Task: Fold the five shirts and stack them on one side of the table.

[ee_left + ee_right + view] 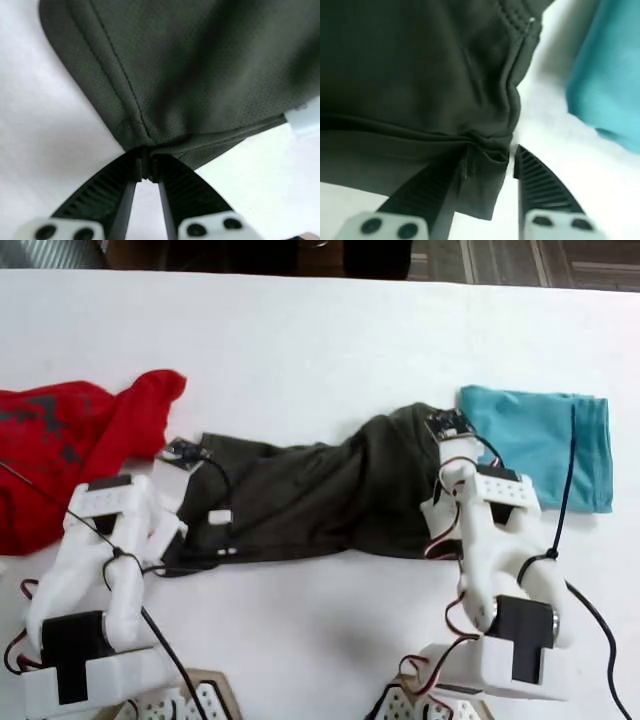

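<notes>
Three shirts lie on the white worktop (320, 330). The dark shirt (300, 495) is in the middle, crumpled and drawn out from side to side between the two arms, nearer to the arms' edge than to the far edge. The left tool (145, 167) is clenched on it. In the left wrist view its two fingers meet at their tips, and a pinch of the hem, at the place where a seam ends, is caught between them. The right tool (490, 152) is at the other end of the same shirt and it is released, with its fingers (540, 185) standing apart. One finger is bare over the worktop and the other is partly covered by the cloth. A folded corner of the hem hangs in the gap between them, and a thin strip of white shows between this corner and the bare finger. The red shirt (60, 440) lies crumpled at the left edge, with one sleeve near the left end of the dark shirt. The teal shirt (540, 440) lies folded flat near the right edge, just beside the right end of the dark shirt. A black cable (568, 480) from the right arm crosses over it.
</notes>
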`<state>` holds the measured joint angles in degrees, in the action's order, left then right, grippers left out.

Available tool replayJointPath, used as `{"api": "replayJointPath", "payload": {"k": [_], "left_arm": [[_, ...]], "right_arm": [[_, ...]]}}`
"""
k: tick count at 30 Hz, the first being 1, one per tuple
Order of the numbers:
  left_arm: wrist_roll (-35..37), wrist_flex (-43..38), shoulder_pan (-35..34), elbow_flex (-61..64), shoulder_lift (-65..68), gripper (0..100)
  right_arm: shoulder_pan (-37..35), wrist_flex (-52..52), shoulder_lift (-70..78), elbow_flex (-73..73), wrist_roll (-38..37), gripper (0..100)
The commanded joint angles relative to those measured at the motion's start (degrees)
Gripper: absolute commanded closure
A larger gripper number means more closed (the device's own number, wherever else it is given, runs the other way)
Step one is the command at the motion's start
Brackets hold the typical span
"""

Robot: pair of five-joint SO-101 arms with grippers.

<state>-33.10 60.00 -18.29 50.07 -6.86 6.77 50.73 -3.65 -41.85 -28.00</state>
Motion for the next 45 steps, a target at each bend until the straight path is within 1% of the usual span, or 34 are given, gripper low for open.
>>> {"api": "replayJointPath", "payload": {"k": [1,7,13,15,20,24,29,33,35,39,41,45], "left_arm": [[0.6,-1.8,-0.7,0.1,0.5,97],[0.6,-1.8,-0.7,0.1,0.5,97],[0.6,-1.8,-0.7,0.1,0.5,97],[0.6,-1.8,-0.7,0.1,0.5,97],[0.6,-1.8,-0.7,0.1,0.5,97],[0.6,-1.8,-0.7,0.1,0.5,97],[0.6,-1.8,-0.7,0.1,0.5,97],[0.6,-1.8,-0.7,0.1,0.5,97],[0.6,-1.8,-0.7,0.1,0.5,97],[0.6,-1.8,-0.7,0.1,0.5,97],[0.6,-1.8,-0.7,0.1,0.5,97],[0.6,-1.8,-0.7,0.1,0.5,97]], "right_arm": [[-0.1,0.4,-4.8,0.6,0.4,84.1],[-0.1,-0.7,-3.2,-2.0,0.5,84.7],[-0.1,-1.5,-1.8,-1.9,0.4,94.6],[-0.1,-1.5,-2.9,-1.9,0.5,96.3],[-0.1,-1.1,-6.5,-2.2,0.7,96.2],[0.0,-1.2,-7.8,-3.5,0.7,92.3],[0.0,-1.3,-7.7,-4.0,0.6,84.9],[0.0,-1.5,-7.7,-4.0,0.5,84.8],[0.0,-1.4,-7.7,-4.0,0.5,86.7],[0.0,-1.4,-8.0,-4.0,0.8,98.7],[0.0,-1.4,-8.1,-4.0,0.8,96.9],[0.0,-1.5,-8.1,-4.0,0.9,97.9]]}}
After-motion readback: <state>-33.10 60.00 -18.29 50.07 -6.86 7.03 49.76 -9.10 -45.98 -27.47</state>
